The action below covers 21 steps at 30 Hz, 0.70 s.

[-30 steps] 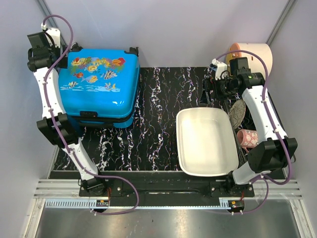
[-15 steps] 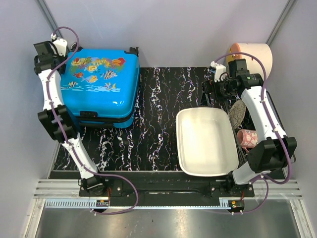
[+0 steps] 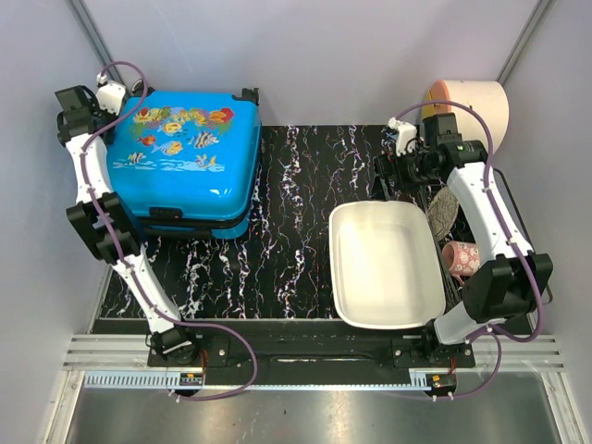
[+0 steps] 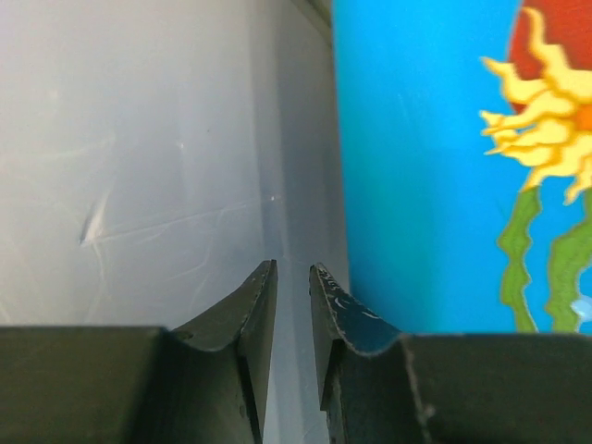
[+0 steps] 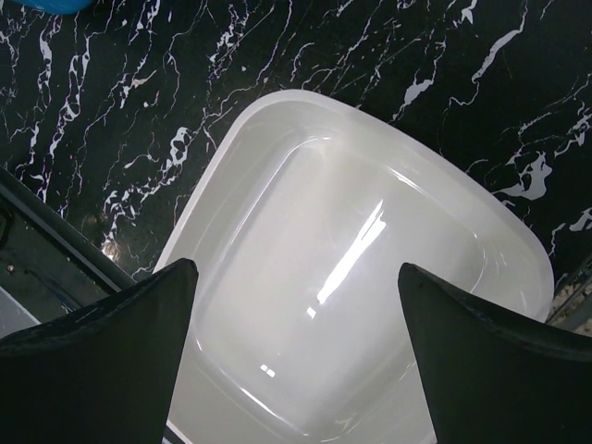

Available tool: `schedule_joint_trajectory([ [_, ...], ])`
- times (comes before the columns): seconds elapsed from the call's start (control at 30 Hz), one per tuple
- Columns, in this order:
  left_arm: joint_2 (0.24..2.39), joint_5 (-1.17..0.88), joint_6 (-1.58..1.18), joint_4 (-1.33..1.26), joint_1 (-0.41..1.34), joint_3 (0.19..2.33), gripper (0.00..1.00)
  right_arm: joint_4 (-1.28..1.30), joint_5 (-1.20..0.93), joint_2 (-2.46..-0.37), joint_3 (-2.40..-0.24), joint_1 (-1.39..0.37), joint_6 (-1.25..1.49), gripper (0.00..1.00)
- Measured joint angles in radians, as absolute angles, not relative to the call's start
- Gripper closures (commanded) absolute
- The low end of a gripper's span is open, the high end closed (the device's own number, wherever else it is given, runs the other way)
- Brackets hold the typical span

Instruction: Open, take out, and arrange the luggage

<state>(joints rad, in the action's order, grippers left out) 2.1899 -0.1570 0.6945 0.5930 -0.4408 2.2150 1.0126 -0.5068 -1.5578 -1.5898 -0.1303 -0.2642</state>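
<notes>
The luggage (image 3: 190,162) is a bright blue hard-shell suitcase with a fish print, lying shut and flat at the table's far left. Its blue shell (image 4: 435,157) fills the right of the left wrist view. My left gripper (image 3: 102,109) hangs at the suitcase's far left corner, between the shell and the grey wall. Its jaws (image 4: 292,270) stand a narrow slit apart with nothing between them. My right gripper (image 3: 388,171) hovers over the far end of the white basin (image 3: 339,268), jaws (image 5: 296,277) wide open and empty.
The white basin (image 5: 231,139) sits at the right on the black marbled table (image 3: 287,213). To its right lie a peach roll (image 3: 474,102), a grey patterned dish (image 3: 444,211) and a pink cup (image 3: 462,257) on a dark rack. Grey walls close both sides.
My left gripper has swung back towards the left wall at the suitcase's far corner, and its jaws have narrowed from wide to a slit. The right arm shifted slightly left, still open.
</notes>
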Motion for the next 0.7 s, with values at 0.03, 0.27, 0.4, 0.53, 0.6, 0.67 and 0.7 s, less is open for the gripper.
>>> schedule_joint_trajectory([
  [0.03, 2.190, -0.176, 0.713, 0.595, -0.442, 2.215, 0.75, 1.002, -0.516, -1.558, -1.581, -0.132, -0.266, 0.00],
  [0.27, 2.199, -0.325, 0.788, 0.642, -0.447, 2.250, 0.76, 0.834, -0.613, -1.541, -1.459, -0.168, -0.286, 0.00],
  [0.4, 2.229, -0.360, 0.788, 0.644, -0.450, 2.285, 0.75, 0.706, -0.668, -1.517, -1.355, -0.197, -0.309, 0.00],
  [0.53, 2.273, -0.401, 0.730, 0.625, -0.456, 2.341, 0.71, 0.612, -0.701, -1.514, -1.324, -0.231, -0.326, 0.00],
  [0.6, 2.295, -0.424, 0.675, 0.609, -0.463, 2.367, 0.71, 0.576, -0.710, -1.514, -1.324, -0.239, -0.330, 0.00],
  [0.67, 2.315, -0.450, 0.620, 0.597, -0.471, 2.390, 0.70, 0.552, -0.723, -1.517, -1.324, -0.245, -0.331, 0.00],
  [0.7, 2.321, -0.463, 0.593, 0.591, -0.476, 2.394, 0.70, 0.545, -0.726, -1.518, -1.324, -0.246, -0.330, 0.00],
])
